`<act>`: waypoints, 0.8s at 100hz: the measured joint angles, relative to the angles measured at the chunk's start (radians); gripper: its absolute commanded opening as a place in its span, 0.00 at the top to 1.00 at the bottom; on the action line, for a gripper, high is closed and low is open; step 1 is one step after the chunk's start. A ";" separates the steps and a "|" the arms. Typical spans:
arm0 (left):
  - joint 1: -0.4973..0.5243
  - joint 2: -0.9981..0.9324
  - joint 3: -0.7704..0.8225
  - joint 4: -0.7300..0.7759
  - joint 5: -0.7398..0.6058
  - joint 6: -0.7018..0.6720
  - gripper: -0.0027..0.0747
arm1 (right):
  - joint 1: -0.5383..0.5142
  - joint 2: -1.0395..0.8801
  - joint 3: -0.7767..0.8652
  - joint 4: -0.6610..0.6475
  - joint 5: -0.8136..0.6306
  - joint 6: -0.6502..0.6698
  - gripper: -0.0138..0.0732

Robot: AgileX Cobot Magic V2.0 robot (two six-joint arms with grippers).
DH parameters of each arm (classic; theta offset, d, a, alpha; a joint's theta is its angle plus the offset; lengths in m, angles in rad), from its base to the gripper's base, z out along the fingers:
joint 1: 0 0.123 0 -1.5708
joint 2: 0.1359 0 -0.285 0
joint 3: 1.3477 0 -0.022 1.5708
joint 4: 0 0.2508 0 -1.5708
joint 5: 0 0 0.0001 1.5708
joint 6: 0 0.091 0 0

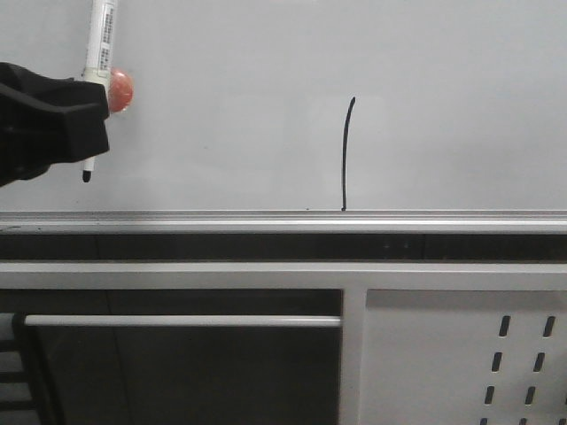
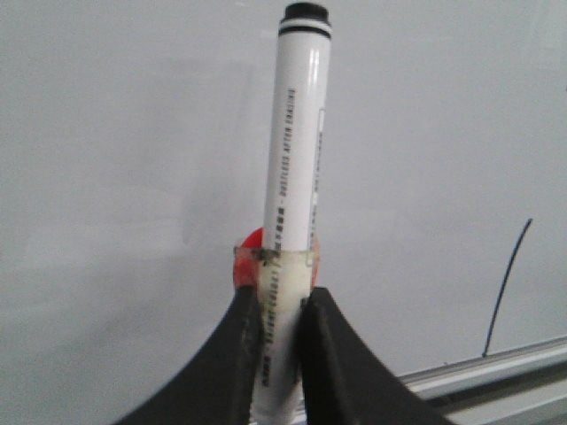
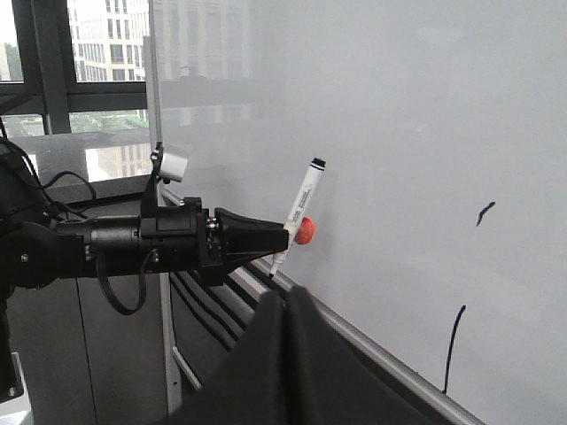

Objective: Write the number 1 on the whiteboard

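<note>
While the marker [image 1: 99,53] is clamped in the left gripper [image 1: 89,119], well apart from the 1 [image 1: 345,155] on the whiteboard [image 1: 443,88], the right gripper's [image 3: 288,305] state cannot be told.

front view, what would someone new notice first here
The thin black number 1 stands alone near the middle of the whiteboard, running down to the silver bottom rail. At far left, the left tool grips a white marker, tip down, well away from the stroke.
</note>
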 measured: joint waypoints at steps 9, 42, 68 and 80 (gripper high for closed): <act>0.033 0.000 -0.009 0.028 0.000 0.000 0.99 | 0.000 0.000 0.000 0.000 0.000 0.000 0.92; 0.068 0.013 -0.038 0.052 0.000 -0.002 0.99 | 0.000 0.000 0.000 0.000 0.000 0.000 0.92; 0.084 0.069 -0.050 0.061 0.000 -0.073 0.99 | 0.000 0.000 0.000 0.000 0.000 0.000 0.92; 0.088 0.076 -0.063 0.061 0.000 -0.078 0.99 | 0.000 0.000 0.000 0.000 0.000 0.000 0.92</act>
